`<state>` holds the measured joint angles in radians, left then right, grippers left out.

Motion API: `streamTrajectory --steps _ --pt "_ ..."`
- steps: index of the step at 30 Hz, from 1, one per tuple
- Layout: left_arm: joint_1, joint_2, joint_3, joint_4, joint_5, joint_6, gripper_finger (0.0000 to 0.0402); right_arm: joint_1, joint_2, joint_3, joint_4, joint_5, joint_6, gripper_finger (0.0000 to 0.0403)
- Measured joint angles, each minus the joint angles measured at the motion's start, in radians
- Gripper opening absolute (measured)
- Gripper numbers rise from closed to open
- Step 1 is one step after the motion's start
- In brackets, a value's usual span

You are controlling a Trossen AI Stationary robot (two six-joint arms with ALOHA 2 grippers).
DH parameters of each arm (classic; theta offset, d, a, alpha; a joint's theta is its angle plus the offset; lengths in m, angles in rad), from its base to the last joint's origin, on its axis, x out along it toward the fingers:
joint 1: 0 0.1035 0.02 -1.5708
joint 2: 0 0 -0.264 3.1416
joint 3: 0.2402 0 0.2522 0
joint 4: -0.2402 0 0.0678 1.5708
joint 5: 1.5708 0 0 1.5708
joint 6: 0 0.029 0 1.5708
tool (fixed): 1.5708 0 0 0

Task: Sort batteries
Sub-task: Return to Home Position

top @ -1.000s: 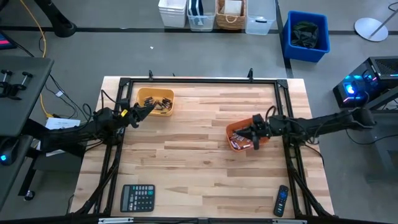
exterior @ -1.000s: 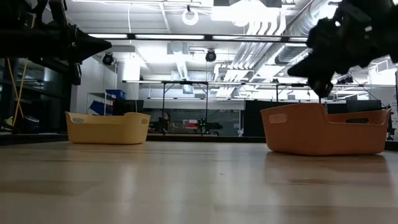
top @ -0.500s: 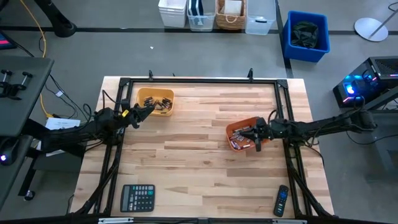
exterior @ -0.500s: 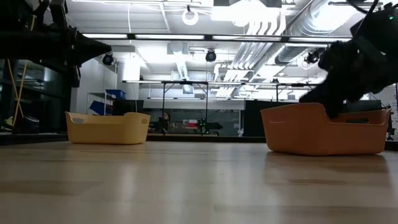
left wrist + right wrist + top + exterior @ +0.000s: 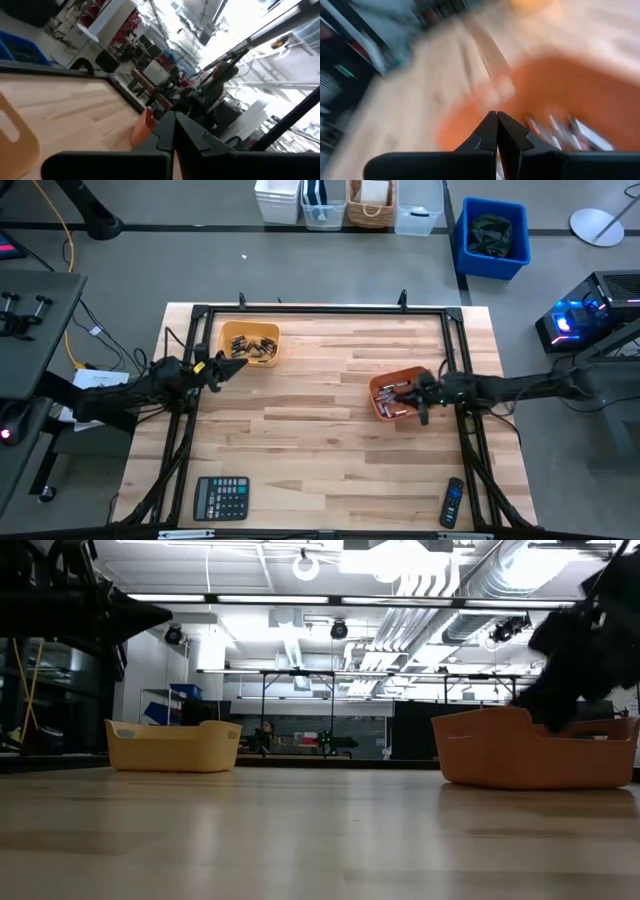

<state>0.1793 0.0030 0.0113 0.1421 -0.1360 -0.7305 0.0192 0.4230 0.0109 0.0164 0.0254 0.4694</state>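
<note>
Pale wood makes the flat top of the table (image 5: pixel 320 440), which the high view shows from above. A small yellow plastic bin (image 5: pixel 233 332) stands near the far left corner and holds a heap of dark cylindrical batteries (image 5: pixel 256 348). A small orange plastic bin (image 5: pixel 385 376) stands toward the right side, well apart from the yellow one, and lighter silvery cylindrical batteries (image 5: pixel 388 397) lie in it. The left gripper (image 5: pixel 232 363) hangs just beside the near edge of the yellow bin. The right gripper (image 5: pixel 405 392) is over the orange bin, on its right part. A black calculator (image 5: pixel 221 498) and a black remote control (image 5: pixel 453 502) lie at the near edge of the table, one at each side. In the low view both bins stand upright on the wood, the left gripper is a dark shape high above the yellow bin, and the right gripper reaches down behind the rim of the orange bin. In the left wrist view the two dark fingers (image 5: pixel 164 139) meet at their tips and carry nothing, and the orange bin shows far across the table. The right wrist view is blurred, but there also the fingers (image 5: pixel 482 139) are pressed together, empty, with the orange bin and its batteries just beyond them.
</note>
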Motion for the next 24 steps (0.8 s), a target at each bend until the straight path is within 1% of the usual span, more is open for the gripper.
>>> streamTrajectory --steps 7,11,13,18,24 --pt "-0.002 0.001 0.0 -0.03 -0.004 0.0 0.0 -0.009 -0.405 -0.001 0.002 -0.003 0.002 0.0" --pt "-0.003 0.001 0.0 -0.036 -0.005 0.001 0.0 -0.039 -0.422 -0.001 0.12 0.002 0.001 0.0" --pt "-0.002 0.0 0.0 -0.044 -0.004 0.001 0.0 -0.047 -0.423 -0.001 0.151 0.001 0.001 0.0" --pt "-0.013 0.001 0.0 -0.06 -0.005 0.001 0.0 -0.061 -0.404 -0.001 0.127 0.001 0.001 0.0" --pt "-0.013 0.007 0.0 -0.073 -0.005 0.001 0.0 -0.061 -0.396 -0.001 0.042 0.001 0.001 0.0"
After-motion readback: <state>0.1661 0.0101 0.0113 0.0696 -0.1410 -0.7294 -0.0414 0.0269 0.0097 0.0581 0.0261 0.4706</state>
